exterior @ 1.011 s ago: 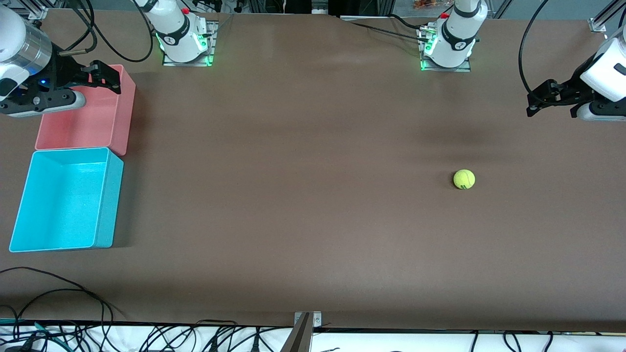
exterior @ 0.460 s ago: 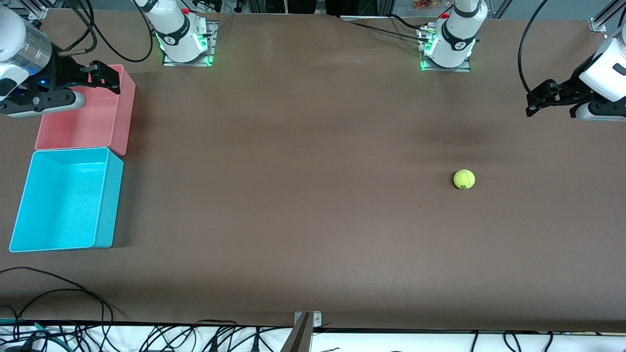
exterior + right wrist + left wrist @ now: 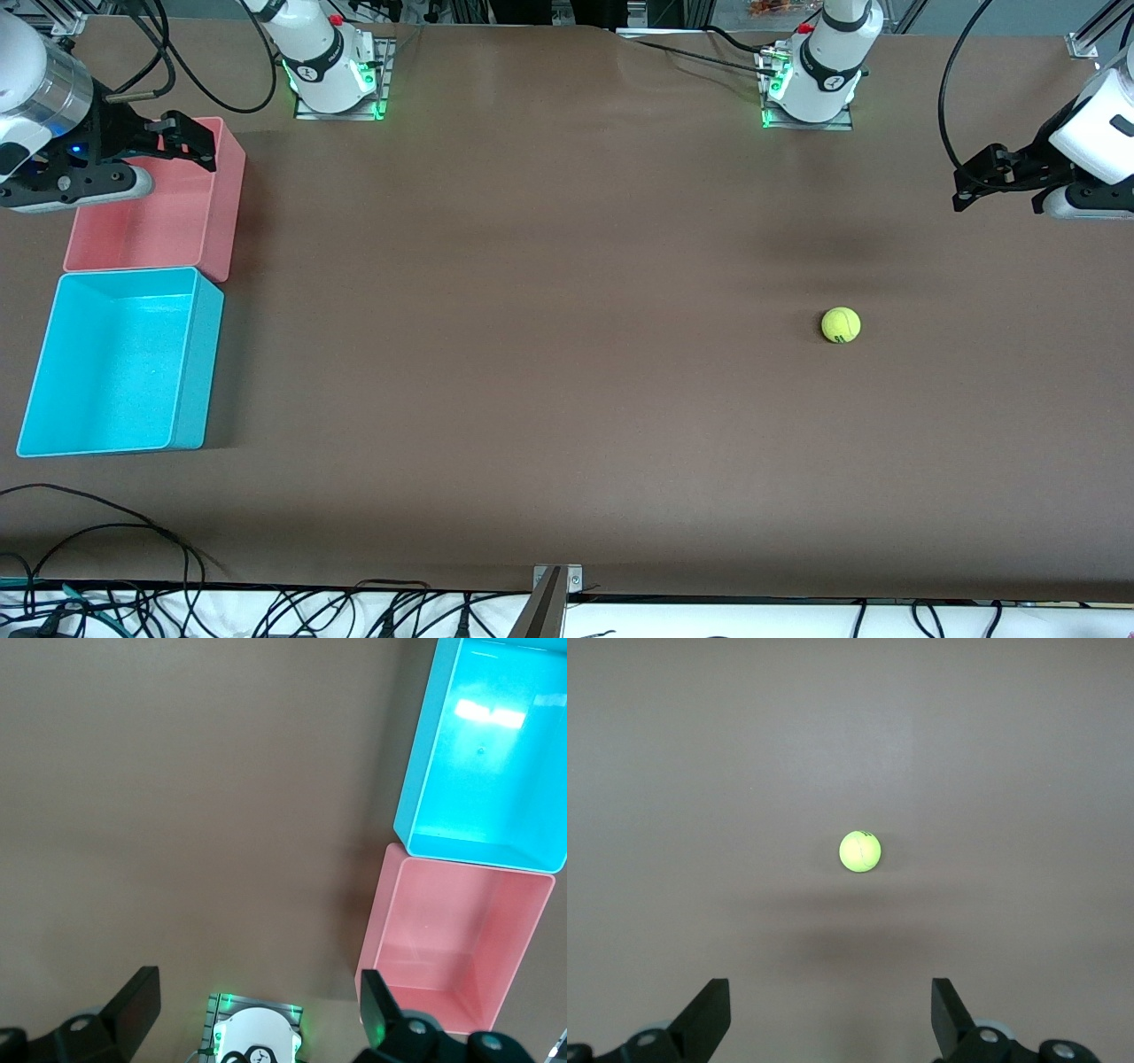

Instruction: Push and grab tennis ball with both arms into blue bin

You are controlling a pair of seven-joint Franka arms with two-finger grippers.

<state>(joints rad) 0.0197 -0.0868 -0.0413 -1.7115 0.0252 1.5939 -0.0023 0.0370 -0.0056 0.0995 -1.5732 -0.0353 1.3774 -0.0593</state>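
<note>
The tennis ball [image 3: 841, 325] [image 3: 859, 851] lies alone on the brown table toward the left arm's end. My left gripper [image 3: 972, 182] [image 3: 831, 1012] hangs open in the air over the table's edge at that end, well apart from the ball, with nothing between its fingers [image 3: 707, 1014]. The blue bin [image 3: 197, 372] [image 3: 415, 780] stands empty at the right arm's end. My right gripper [image 3: 197, 142] [image 3: 257, 1005] hovers open and empty over the pink bin's rim.
A pink bin [image 3: 221, 213] [image 3: 379, 921] touches the blue bin on the side farther from the front camera. The two arm bases [image 3: 332, 75] [image 3: 815, 84] stand along the table's back edge. Black cables [image 3: 106, 532] trail over the front edge.
</note>
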